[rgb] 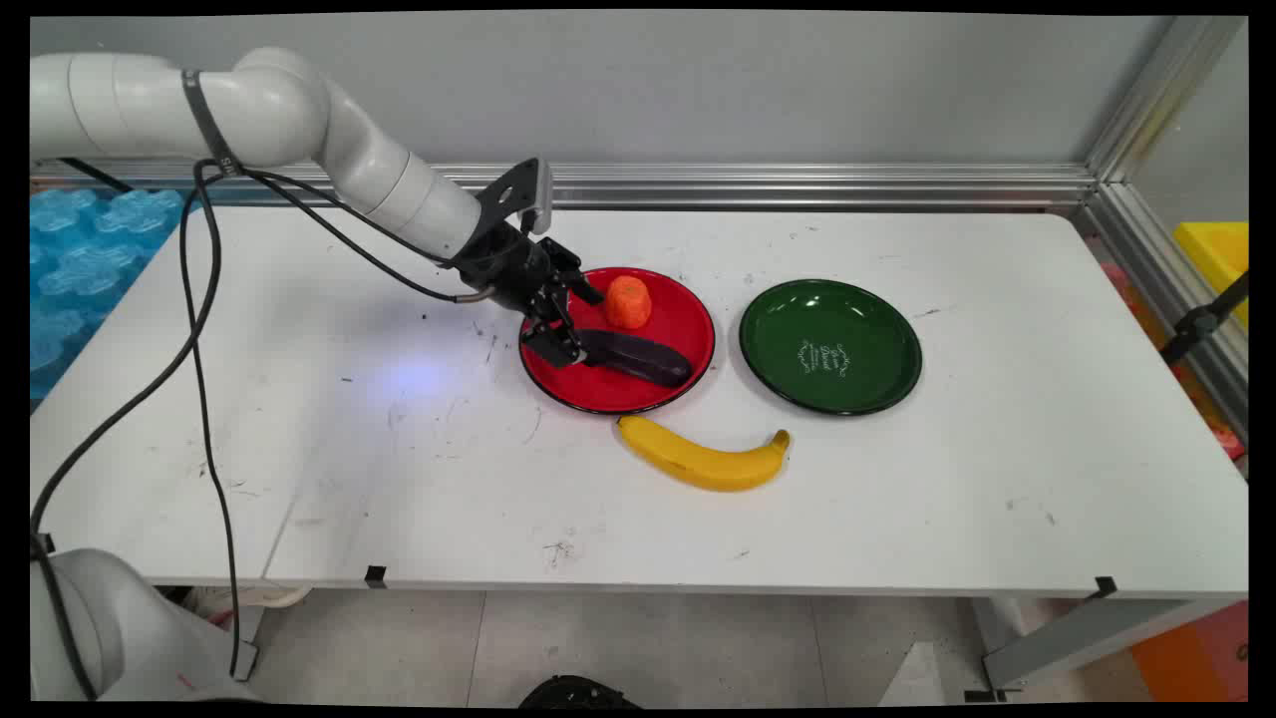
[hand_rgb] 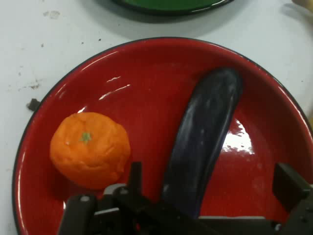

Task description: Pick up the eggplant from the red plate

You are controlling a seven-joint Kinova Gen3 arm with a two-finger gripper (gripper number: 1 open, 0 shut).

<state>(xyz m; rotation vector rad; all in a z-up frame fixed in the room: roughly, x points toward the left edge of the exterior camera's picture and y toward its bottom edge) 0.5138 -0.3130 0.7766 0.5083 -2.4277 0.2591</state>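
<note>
Table [rgb: 299, 479]: white, scuffed, carries all items.

Arm [rgb: 299, 120]: comes in from upper left and angles down to the red plate's left side, cables hanging.

Green plate [rgb: 877, 329]: right of centre, nothing on it. Only its near rim [hand_rgb: 171, 4] shows at the top of the hand view.

Red plate [rgb: 598, 389]: just left of the green plate, apart from it. Holds two items. Its bare floor [hand_rgb: 146, 78] is visible in the hand view.

Banana [rgb: 698, 461]: lies on the table in front of both plates, near the red plate's front rim. Contact w/ rim can't be told.

Eggplant [rgb: 638, 357]: dark, lies lengthwise across the red plate's front half. In the hand view the eggplant [hand_rgb: 205, 127] runs away from the camera.

Orange [rgb: 629, 301]: on the red plate behind the eggplant, sep. from it; stem end up [hand_rgb: 89, 149].

Gripper [rgb: 558, 334]: low over the plate's left edge, at the eggplant's left end. Claw released: the gripper [hand_rgb: 211, 172] straddles that end, fingers [hand_rgb: 135, 176] spread either side w/ gaps showing. Nothing grasped. Orange sits just outside one finger.
</note>
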